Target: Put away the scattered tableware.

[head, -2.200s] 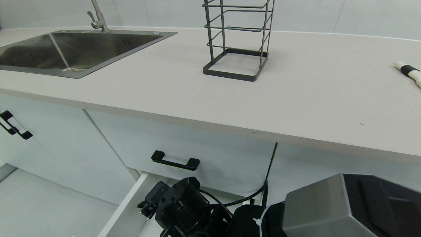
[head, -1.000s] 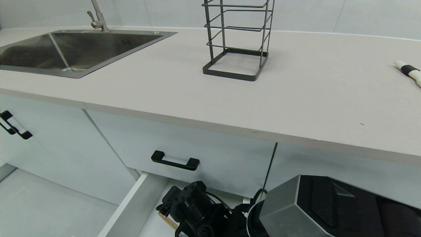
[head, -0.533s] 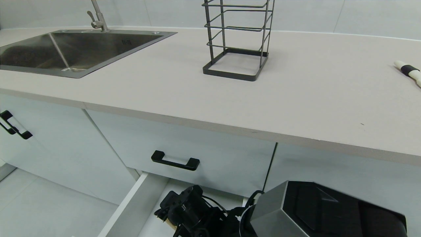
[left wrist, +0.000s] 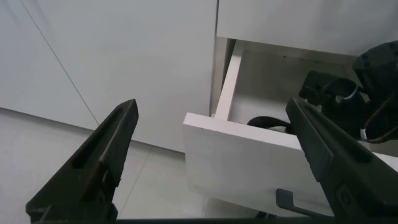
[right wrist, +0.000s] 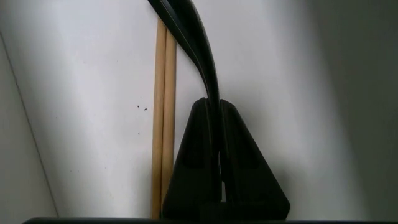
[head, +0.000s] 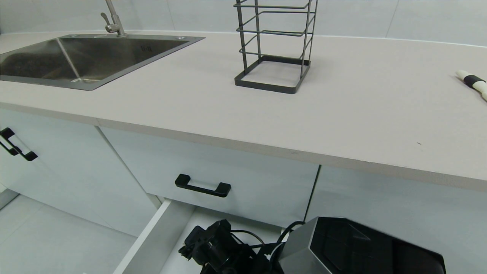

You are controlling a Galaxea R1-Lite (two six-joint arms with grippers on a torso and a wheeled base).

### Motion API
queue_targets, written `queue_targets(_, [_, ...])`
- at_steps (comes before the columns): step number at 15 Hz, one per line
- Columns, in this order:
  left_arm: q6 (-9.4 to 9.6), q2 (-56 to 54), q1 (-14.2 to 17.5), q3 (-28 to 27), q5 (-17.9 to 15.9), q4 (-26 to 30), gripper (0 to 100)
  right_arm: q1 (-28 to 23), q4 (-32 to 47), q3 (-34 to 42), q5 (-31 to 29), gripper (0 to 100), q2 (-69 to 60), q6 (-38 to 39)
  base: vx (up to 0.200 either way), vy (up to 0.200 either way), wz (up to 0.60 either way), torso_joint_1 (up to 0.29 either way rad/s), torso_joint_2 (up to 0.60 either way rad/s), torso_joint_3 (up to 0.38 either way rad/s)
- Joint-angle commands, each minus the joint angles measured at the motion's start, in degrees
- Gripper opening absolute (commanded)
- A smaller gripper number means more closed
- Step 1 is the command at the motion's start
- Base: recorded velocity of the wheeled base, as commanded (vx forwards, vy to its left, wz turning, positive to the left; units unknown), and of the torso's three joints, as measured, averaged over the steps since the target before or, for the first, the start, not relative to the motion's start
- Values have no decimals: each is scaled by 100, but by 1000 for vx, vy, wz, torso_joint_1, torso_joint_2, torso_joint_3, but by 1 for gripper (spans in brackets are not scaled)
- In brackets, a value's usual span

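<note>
My right gripper [right wrist: 212, 109] is down inside the open lower drawer [head: 152, 243], shut on the thin handle of a black utensil [right wrist: 189, 31]. A pair of wooden chopsticks [right wrist: 163, 112] lies on the drawer's white floor right beside that handle. From the head view the right gripper [head: 207, 251] sits low inside the drawer, below the closed drawer's black handle [head: 202, 186]. My left gripper [left wrist: 217, 162] is open and holds nothing, outside the drawer front [left wrist: 249, 168]. The left wrist view looks in at the right gripper [left wrist: 339, 93] and a dark item [left wrist: 267, 122].
On the counter stand a black wire rack [head: 274, 45] and, at the far right edge, a white handle with a black band [head: 473, 82]. A steel sink [head: 87, 57] with a tap lies at the back left. White cabinet doors flank the drawer.
My right arm has moved lower, carrying its gripper deeper into the open drawer. Things on the counter have stayed put.
</note>
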Motion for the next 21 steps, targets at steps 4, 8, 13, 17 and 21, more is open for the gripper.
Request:
queue_targets(4, [-2,2,2,1,1,-1,100,2,8,-128,8,0,201,-2,0,0,0,0,0,0])
queue_targets(8, [-10,2,2,1,1,-1,100,2,8,-146,26,0,236,16,0,0,0,0,0,0])
queue_targets(13, [-2,2,2,1,1,-1,100,-16,17,-110,280,100,174,-10,0,0,0,0,0,0])
queue_targets(17, [-2,2,2,1,1,-1,100,169,237,30,263,100,-696,-2,0,0,0,0,0,0])
queue_targets(21, [-2,2,2,1,1,-1,100,503,193,399,254,100,-1478,25,0,0,0,0,0,0])
